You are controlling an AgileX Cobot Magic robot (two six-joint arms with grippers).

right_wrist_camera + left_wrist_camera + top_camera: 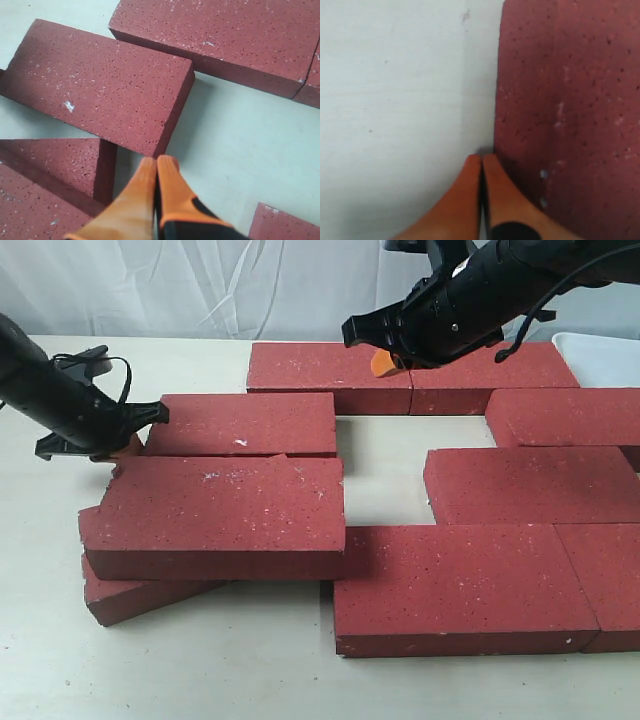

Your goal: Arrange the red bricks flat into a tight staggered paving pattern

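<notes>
Orange and pinched shut on nothing, the left fingers [465, 200] sit against the end of a red brick [240, 425] on the worktop [200, 670], the right fingers [172, 185] hovering likewise over the gap [400, 455], so an off-centre shove could skew it into the stacked brick [215, 515] alongside.

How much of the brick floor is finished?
About half. The back bricks and front-right bricks lie flat. The shut left gripper sits beside the middle-left brick. Still left: the stacked brick atop a tilted brick, and the bare gap in the middle.
</notes>
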